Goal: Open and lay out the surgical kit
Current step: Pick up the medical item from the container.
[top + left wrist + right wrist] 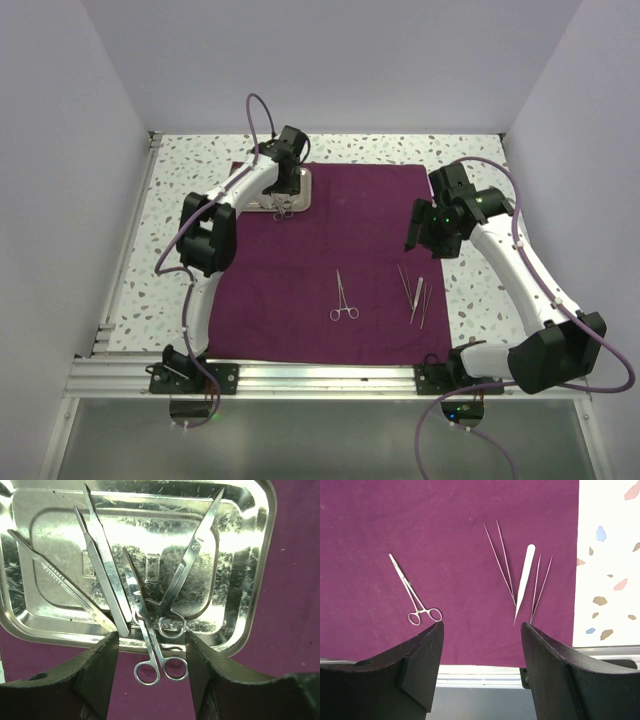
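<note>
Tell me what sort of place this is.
Probably a robot test cell: plain white walls box in a speckled table, left arm and right arm bolted to its rail.

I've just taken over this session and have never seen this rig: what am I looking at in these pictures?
Two robot arms are bolted to a table. The top picture looks down from above; the other two come from a camera on each wrist. A purple cloth lies spread on it. The left fingers hover open over a steel tray holding scissors and slim handles. The right fingers, open too, look down on ring-handled forceps and tweezers on the cloth. Nothing is held.
</note>
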{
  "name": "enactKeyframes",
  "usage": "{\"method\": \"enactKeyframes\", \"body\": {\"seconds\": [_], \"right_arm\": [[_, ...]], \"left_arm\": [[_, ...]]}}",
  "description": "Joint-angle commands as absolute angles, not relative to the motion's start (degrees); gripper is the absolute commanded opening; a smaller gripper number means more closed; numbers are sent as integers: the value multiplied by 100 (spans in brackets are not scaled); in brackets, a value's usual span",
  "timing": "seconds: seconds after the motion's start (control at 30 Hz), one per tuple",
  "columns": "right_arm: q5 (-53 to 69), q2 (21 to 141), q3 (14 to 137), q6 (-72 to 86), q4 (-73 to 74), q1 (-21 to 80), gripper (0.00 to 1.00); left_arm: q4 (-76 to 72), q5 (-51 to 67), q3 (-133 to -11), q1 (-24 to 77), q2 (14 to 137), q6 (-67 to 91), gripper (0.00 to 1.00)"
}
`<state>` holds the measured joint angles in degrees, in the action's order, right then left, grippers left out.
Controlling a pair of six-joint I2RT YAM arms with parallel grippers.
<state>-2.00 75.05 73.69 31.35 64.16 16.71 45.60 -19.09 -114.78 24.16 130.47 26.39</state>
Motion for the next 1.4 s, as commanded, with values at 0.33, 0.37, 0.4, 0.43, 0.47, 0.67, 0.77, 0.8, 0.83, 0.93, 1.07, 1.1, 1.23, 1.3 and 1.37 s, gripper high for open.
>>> {"method": "enactKeyframes", "body": {"seconds": [0.33,0.37,0.4,0.43,0.47,0.67,0.77,0.8,0.83,0.93,1.07,1.1,1.23,1.3,1.37], "right_arm": [[-281,7699,7567,2900,6337,1626,67],[-281,7708,7576,2883,6337,1626,67],[-281,7717,7585,2883,6337,1609,67],[-281,7734,7585,2874,6337,1617,67],[-273,7726,7585,2865,6337,1600,67],[-281,7699,7559,2874,6346,1573,67],[-255,7673,7541,2883,6346,1573,67],[-255,7664,7532,2883,6337,1565,67],[-246,7664,7532,2883,6337,1564,67],[-211,7612,7523,2909,6319,1564,67],[-150,7515,7506,2953,6276,1564,67],[-123,7462,7488,2953,6267,1564,67],[-79,7313,7471,2988,6231,1564,67],[-70,7260,7506,2988,6258,1564,66],[-62,7155,7532,2988,6301,1564,67]], "left_arm": [[4395,-1661,-10899,2259,13034,2724,51],[4368,-1618,-10881,2259,13043,2733,49],[4359,-1591,-10863,2250,13060,2760,48],[4351,-1582,-10820,2233,13069,2795,48],[4324,-1521,-10793,2224,13069,2812,44],[4289,-1363,-10837,2171,13175,2883,11],[4376,-1336,-11030,2136,13254,2865,0],[4403,-1336,-11091,2127,13263,2857,0],[4429,-1336,-11196,2110,13263,2822,0],[4544,-1362,-11434,2109,13140,2777,0],[4614,-1153,-11593,2109,12780,2777,0],[4614,-1082,-11532,2118,12579,2864,0],[4605,-940,-11146,2398,12051,3111,0],[4606,-1081,-10769,2609,11709,3268,0],[4588,-1177,-10469,2969,11488,3401,0]]}}
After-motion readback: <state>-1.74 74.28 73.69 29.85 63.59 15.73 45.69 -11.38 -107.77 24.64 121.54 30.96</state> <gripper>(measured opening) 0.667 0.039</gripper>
